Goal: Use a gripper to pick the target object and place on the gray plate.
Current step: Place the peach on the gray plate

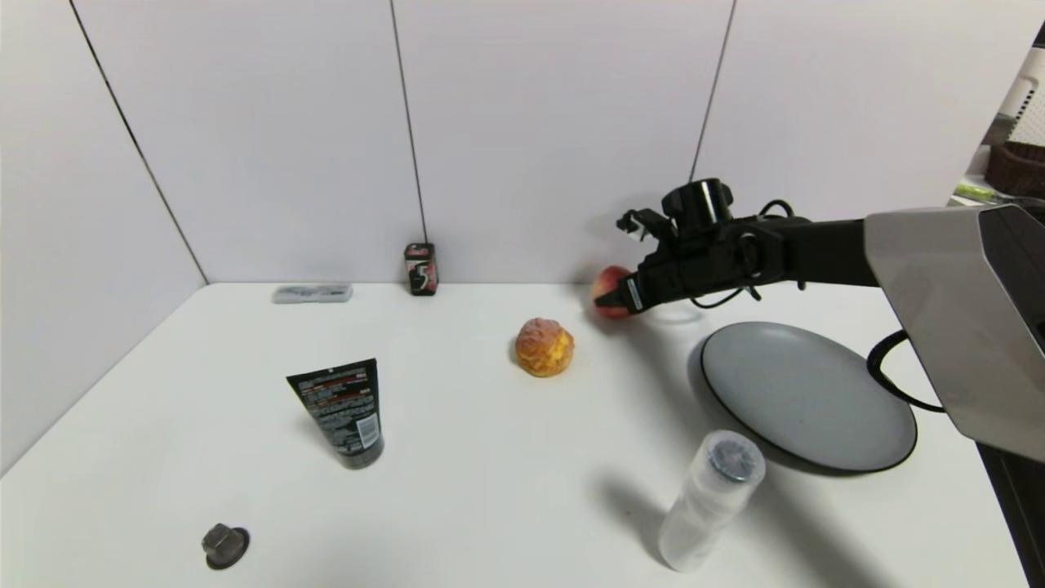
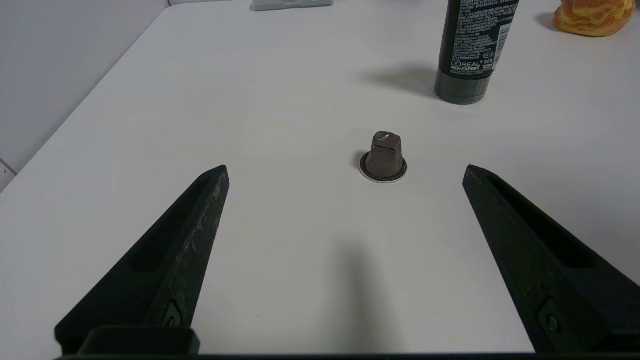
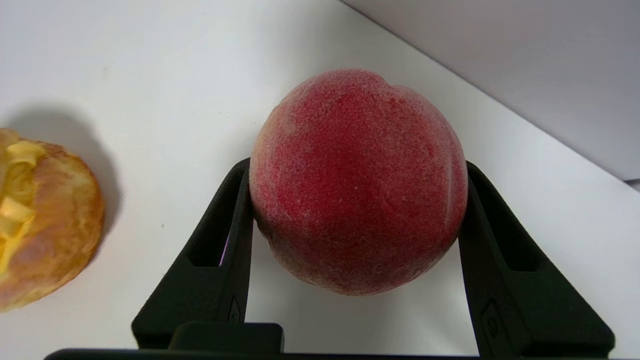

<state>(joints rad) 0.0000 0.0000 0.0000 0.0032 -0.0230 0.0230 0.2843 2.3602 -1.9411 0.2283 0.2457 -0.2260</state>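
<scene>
both fingers of the right gripper [image 3: 357, 170] press the round peach [image 3: 357, 182], gray plate [image 1: 808, 392] nearby; left gripper [image 2: 345, 172] gapes empty.

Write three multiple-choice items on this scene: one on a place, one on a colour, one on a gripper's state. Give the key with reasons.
1. Where is the gray plate?
A. the table's right side
B. far left corner
C. under the cream puff

2. What colour is the standing tube?
A. white
B. black
C. red

3. What is the right gripper doing?
A. hanging open over the plate
B. closed on the peach
C. holding the tube

Key: A, it lies right of the cream puff; B, black with pale print; B, both fingers press the peach's sides.
</scene>
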